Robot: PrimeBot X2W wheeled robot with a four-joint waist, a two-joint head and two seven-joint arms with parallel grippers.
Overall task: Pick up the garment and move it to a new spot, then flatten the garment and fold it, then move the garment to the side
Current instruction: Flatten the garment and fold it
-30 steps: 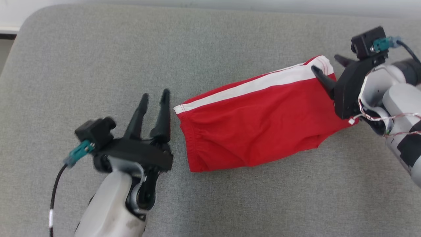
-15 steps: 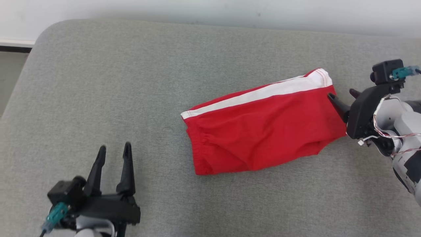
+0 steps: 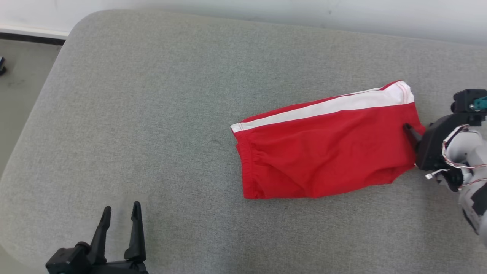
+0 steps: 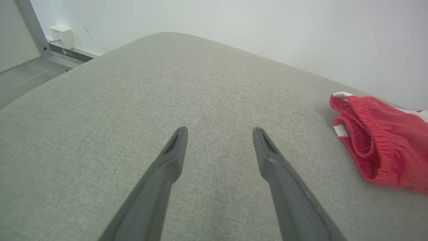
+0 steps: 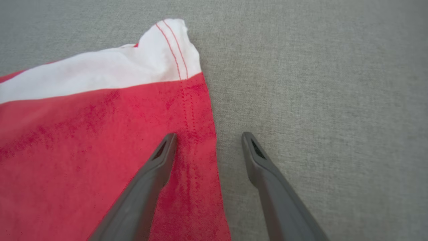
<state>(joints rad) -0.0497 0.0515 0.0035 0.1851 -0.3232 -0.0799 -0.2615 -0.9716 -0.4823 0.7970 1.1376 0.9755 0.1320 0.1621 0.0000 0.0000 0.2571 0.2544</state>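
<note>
Grey padded surface (image 3: 152,95) carries red white-striped shorts (image 3: 323,152) lying left to right; spread right claw (image 5: 209,137) straddles their right hem, spread left claw (image 3: 121,206) is well apart.

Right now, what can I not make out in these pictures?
- Shorts: left wrist view, right edge cuts them off.
- Left gripper: head view, bottom edge cuts off its base.
- Right gripper: right wrist view, unclear whether a finger touches the shorts.
</note>
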